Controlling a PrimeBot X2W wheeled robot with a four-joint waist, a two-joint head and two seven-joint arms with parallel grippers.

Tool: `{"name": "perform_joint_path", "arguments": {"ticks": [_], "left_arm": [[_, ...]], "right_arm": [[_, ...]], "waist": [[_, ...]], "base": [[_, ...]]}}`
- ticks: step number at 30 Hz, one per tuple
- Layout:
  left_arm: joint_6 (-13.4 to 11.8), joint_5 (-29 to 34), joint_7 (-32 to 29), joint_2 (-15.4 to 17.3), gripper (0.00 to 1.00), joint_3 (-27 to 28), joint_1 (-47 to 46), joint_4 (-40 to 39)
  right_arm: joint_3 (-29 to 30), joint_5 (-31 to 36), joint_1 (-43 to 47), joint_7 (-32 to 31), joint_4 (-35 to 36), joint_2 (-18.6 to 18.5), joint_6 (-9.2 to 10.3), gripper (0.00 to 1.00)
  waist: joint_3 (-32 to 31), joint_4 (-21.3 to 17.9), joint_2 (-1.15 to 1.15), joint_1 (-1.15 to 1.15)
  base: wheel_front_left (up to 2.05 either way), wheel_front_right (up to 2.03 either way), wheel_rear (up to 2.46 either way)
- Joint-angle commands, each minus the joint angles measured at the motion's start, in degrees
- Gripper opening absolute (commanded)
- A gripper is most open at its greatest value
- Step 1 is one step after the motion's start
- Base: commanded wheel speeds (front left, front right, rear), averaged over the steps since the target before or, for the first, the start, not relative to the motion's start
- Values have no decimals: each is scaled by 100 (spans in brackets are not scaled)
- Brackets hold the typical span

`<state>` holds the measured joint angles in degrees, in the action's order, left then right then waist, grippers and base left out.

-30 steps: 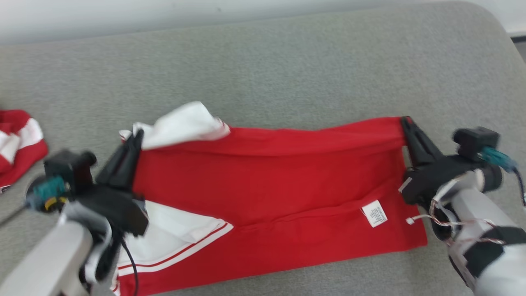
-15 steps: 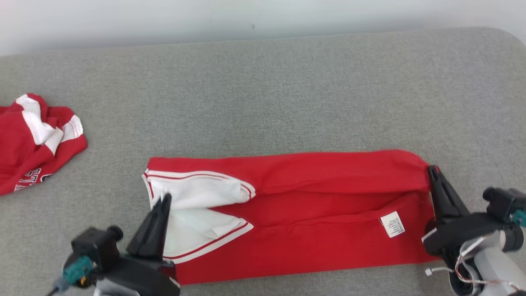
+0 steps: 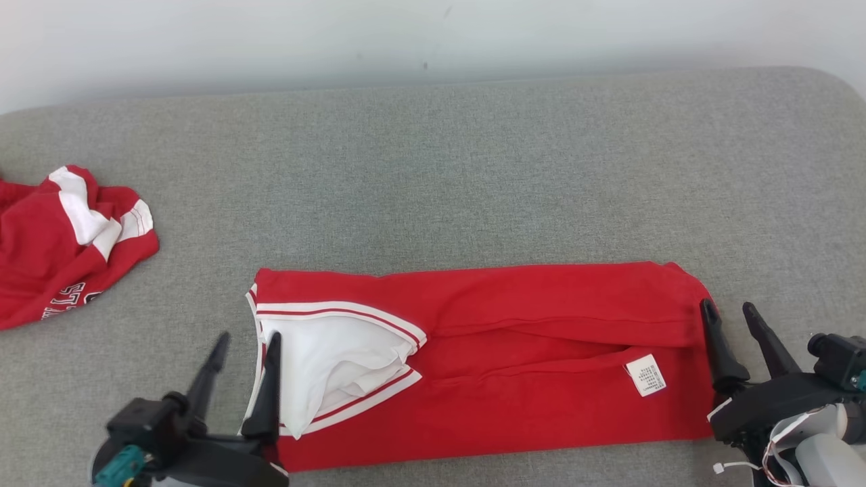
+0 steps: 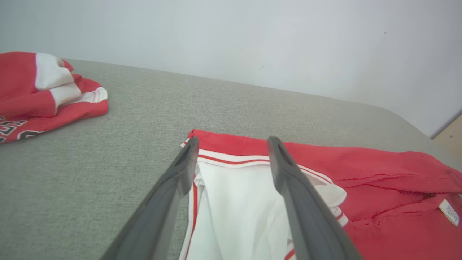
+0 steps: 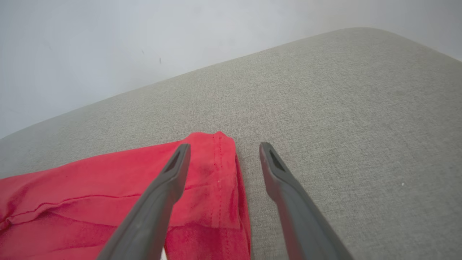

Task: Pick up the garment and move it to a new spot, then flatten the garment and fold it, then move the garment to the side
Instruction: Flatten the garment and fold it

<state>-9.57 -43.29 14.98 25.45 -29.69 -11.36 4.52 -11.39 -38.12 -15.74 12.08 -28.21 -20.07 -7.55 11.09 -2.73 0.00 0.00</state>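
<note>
Far L: crumpled red/white top (image 3: 67,250), black lettering partly showing, on grey cushion (image 3: 433,169), well apart from the rest. Pale wall (image 3: 406,34) behind cushion's far edge.

L gripper (image 3: 247,338): low L in head view, fingers spread wide, grip empty. Outer finger over bare cushion, inner finger over L end of garment (image 3: 541,318), at edge of white panel (image 3: 331,352). L wrist view agrees: one finger along garment's L edge, other over the white. Touching cloth or just above, can't tell.

Garment: red, folded into a long band, lying fairly flat across near part of cushion, L to R. Far edge is a fold, and a crease runs lengthwise thru the middle. White panel w/ red-white striped trim sits at L end, rumpled. Small white label (image 3: 646,375) near R end, on lower layer.

R gripper (image 3: 728,308): low R, fingers apart too, grip empty. Straddles garment's R edge: per R wrist view, inner finger over red hem, outer finger over bare cushion. Contact w/ cloth not clear.
</note>
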Motion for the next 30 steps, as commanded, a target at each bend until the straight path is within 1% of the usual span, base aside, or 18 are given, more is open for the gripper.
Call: {"name": "perform_joint_path", "arguments": {"ticks": [1,3,4,6,7,8,9,10,11,14,15,16,19,24,29,30], "left_arm": [[9,245,25,-116,100,276,142,-99],[1,555,23,-292,100,701,228,-257],[33,693,23,-413,100,923,318,-325],[94,1030,23,-556,100,1288,459,-409],[137,1228,23,-610,100,1400,520,-430],[137,1228,23,-610,100,1400,520,-430],[197,1511,23,-744,100,1628,619,-441],[197,1511,23,-744,100,1628,619,-441],[268,1713,24,-879,100,1846,708,-403],[377,2061,24,-1001,100,2065,815,-299],[410,2120,24,-1079,100,2157,847,-270],[410,2120,24,-1079,100,2157,847,-270],[526,2275,24,-1242,100,2403,934,-167],[792,2506,24,-1553,100,2698,1030,-8],[1023,2726,25,-1788,100,2920,1071,122],[1065,2761,25,-1822,100,2963,1076,146]], "right_arm": [[55,67,25,-43,48,-25,14,100],[98,110,12,-108,62,-43,14,100],[117,121,-5,-150,60,-44,14,100],[130,174,-27,-256,-1,-49,14,100],[142,192,-42,-304,-30,-40,14,100],[142,192,-42,-304,-30,-40,14,100],[157,206,-54,-428,-131,-14,14,100],[157,206,-54,-428,-131,-14,14,100],[185,244,-76,-523,-250,-1,14,100],[199,268,-128,-664,-463,51,14,100],[210,281,-138,-715,-549,67,14,100],[210,281,-138,-715,-549,67,14,100],[213,303,-195,-807,-797,101,14,100],[155,276,-274,-921,-1172,182,14,100],[53,247,-316,-980,-1552,284,14,100],[21,229,-327,-983,-1607,307,14,98]], "waist": [[-24,3,0,0],[-60,9,0,0],[-72,13,0,0],[-122,31,0,0],[-146,41,0,0],[-146,41,0,0],[-190,71,0,0],[-190,71,0,0],[-228,106,0,0],[-275,144,0,0],[-288,156,0,0],[-288,156,0,0],[-311,194,0,0],[-334,267,0,0],[-363,322,0,0],[-370,329,0,0]], "base": [[0,0,0],[0,0,0],[0,0,0],[0,0,0],[0,0,0],[0,0,0],[0,0,0],[0,0,0],[0,0,0],[0,0,0],[0,0,0],[0,0,0],[0,0,0],[0,0,0],[0,0,0],[0,0,0]]}}
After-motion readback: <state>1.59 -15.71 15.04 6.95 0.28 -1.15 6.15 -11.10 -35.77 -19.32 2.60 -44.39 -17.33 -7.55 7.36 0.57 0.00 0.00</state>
